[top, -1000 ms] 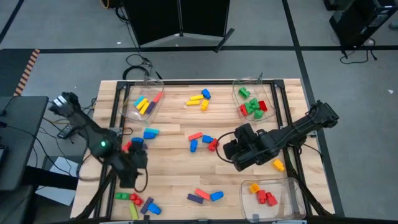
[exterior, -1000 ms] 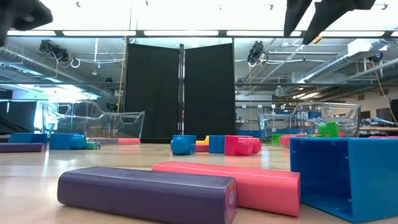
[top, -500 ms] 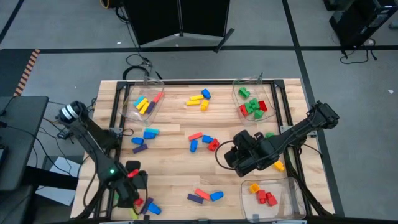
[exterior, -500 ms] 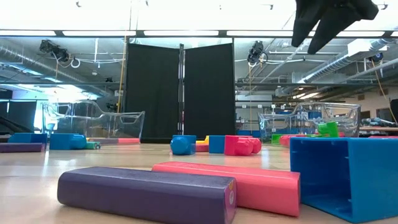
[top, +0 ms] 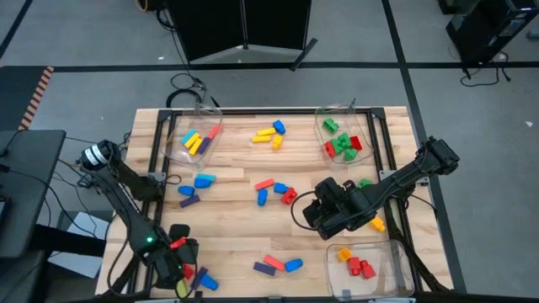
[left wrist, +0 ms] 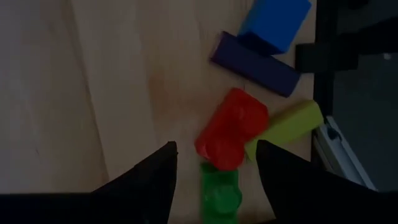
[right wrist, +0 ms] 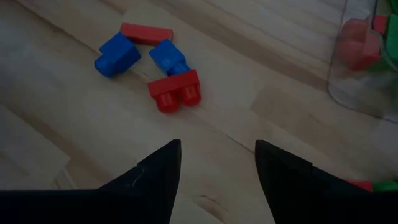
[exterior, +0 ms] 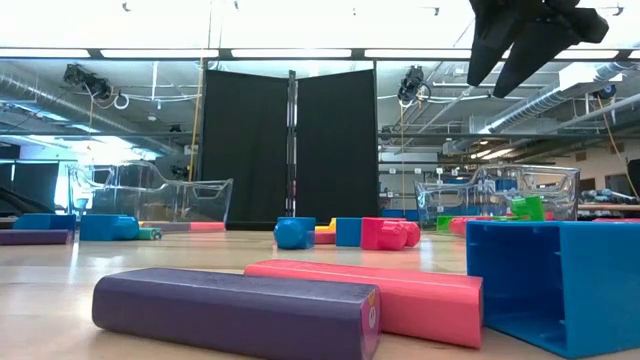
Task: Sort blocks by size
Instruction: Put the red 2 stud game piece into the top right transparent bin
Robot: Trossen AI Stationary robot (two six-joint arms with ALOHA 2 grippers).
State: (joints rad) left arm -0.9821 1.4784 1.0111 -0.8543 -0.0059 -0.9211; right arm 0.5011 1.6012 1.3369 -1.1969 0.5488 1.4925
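Blocks (left wrist: 231, 128) lie under the left gripper (left wrist: 214, 163), which has swung down to the table's (top: 236, 244) near-left corner. Its jaws gape empty. The right gripper (right wrist: 216, 163), jaws also open, has barely shifted.

Three clear bins show in the high view: one at upper left (top: 195, 137), one at upper right (top: 341, 135), one at lower right (top: 366, 263)

Loose blocks on the wood lie in five groups: three yellow and one blue at top centre (top: 269, 135); two blue and two purple at left of centre (top: 194, 190); two red and two blue at centre (top: 274, 192); one purple, one red and one blue at bottom centre (top: 277, 265); one yellow stub (top: 378, 224) at right

Two arms
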